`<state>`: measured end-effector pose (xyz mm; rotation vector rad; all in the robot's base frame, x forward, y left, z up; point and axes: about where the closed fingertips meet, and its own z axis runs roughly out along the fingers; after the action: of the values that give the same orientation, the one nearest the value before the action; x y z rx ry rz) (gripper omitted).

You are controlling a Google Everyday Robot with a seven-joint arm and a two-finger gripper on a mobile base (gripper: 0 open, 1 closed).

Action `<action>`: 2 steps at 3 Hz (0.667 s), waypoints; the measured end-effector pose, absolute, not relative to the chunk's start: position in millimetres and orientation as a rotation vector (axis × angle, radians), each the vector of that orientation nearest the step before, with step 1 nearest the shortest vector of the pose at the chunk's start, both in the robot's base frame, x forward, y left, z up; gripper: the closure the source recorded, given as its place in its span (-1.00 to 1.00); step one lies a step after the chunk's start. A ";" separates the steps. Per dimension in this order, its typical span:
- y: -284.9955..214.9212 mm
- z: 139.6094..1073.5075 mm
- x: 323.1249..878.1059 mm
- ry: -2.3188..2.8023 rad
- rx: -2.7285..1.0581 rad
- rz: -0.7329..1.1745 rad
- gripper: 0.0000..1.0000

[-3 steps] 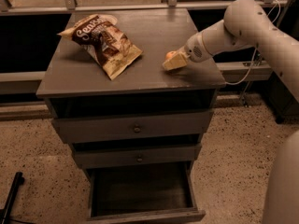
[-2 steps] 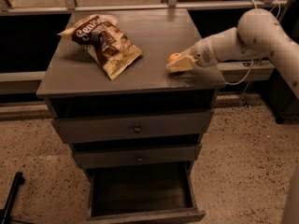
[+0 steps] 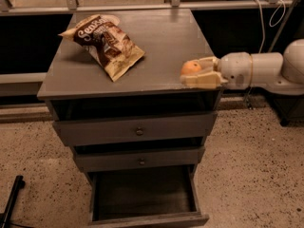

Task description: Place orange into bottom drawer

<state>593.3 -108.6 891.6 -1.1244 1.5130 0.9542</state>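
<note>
The orange (image 3: 191,67) is a small round bright-orange fruit held between the cream fingers of my gripper (image 3: 194,71), just above the right front corner of the grey cabinet top (image 3: 156,51). The white arm (image 3: 259,70) reaches in from the right. The bottom drawer (image 3: 142,196) is pulled out below, with its dark inner tray showing and its plain grey front board at the bottom edge of the view. The orange is well above it and to its right.
A brown and cream chip bag (image 3: 104,44) lies on the left of the cabinet top. Two shut drawer fronts with small round knobs (image 3: 138,131) sit above the open drawer. A black object (image 3: 12,201) lies on the speckled floor at left. Cables hang at the back right.
My gripper has moved to the right and toward the front edge of the cabinet top, carrying the orange with it. The arm has swung lower and now lies level.
</note>
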 end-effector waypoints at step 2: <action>-144.1 810.7 487.4 1.653 -1.345 0.756 1.00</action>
<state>487.4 -144.1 810.7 -1.3447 1.6529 0.7560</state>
